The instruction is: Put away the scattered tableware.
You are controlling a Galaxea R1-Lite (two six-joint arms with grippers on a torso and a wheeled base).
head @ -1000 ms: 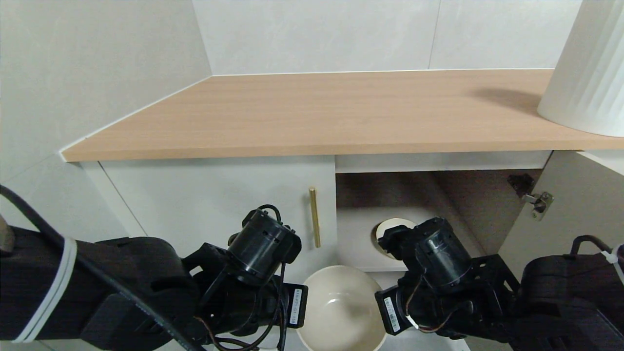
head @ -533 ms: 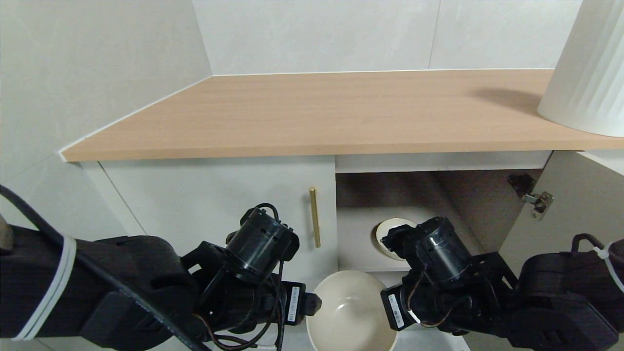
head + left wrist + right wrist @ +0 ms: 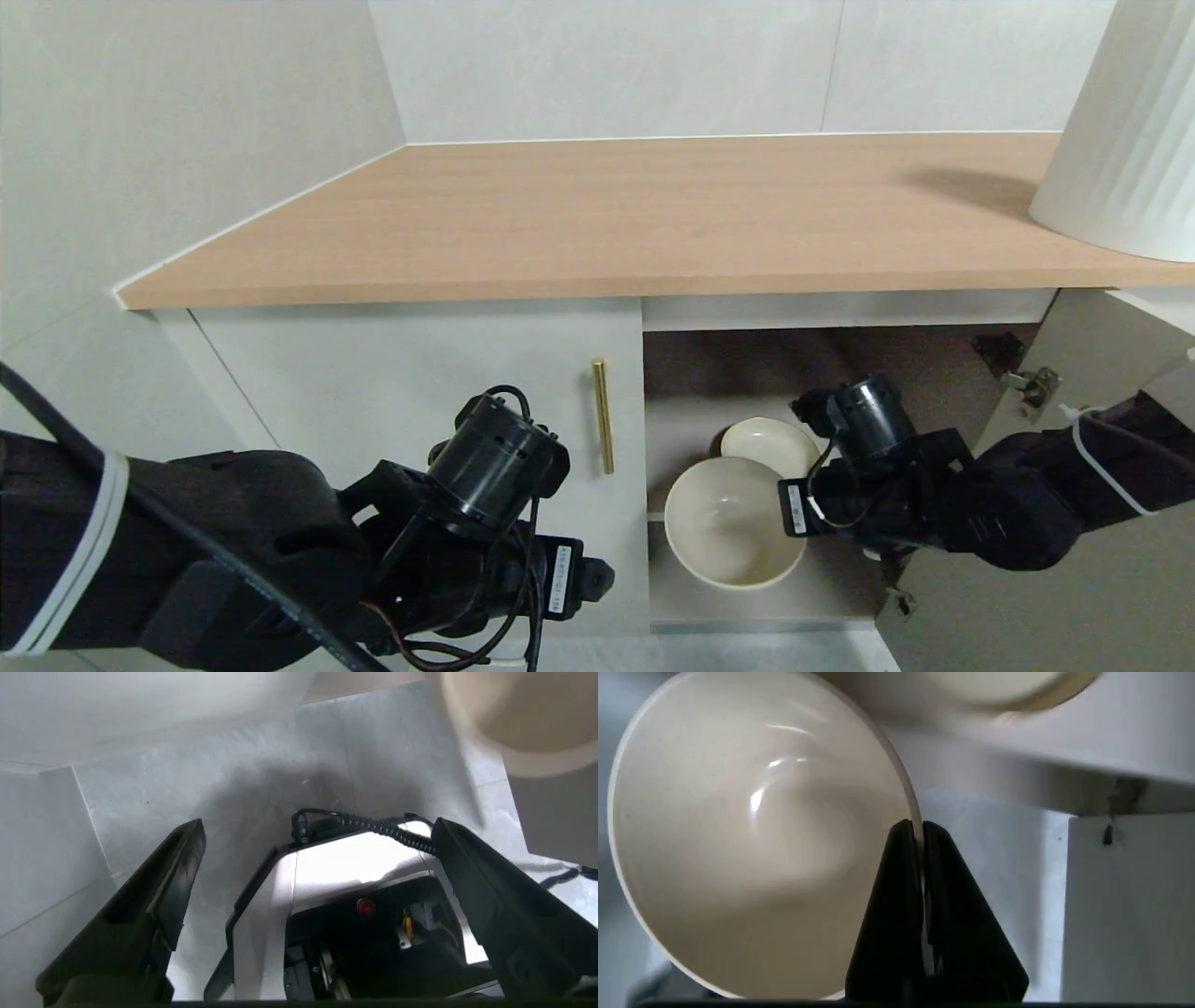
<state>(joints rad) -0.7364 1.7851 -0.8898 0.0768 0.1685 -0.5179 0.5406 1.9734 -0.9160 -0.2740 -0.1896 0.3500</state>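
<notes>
At cabinet [image 3: 738, 359], R tool [image 3: 790, 509] pinches glossy round bowl [image 3: 724, 534].

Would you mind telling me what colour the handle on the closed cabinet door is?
Gold, like brass; the handle shows best in the head view.

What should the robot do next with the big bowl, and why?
Probably move the bowl further in and set it on top of the small plate. The right gripper pinches its rim, and it hangs at the open cupboard, in front of the small plate, mostly still out past the shelf's front edge.
</notes>
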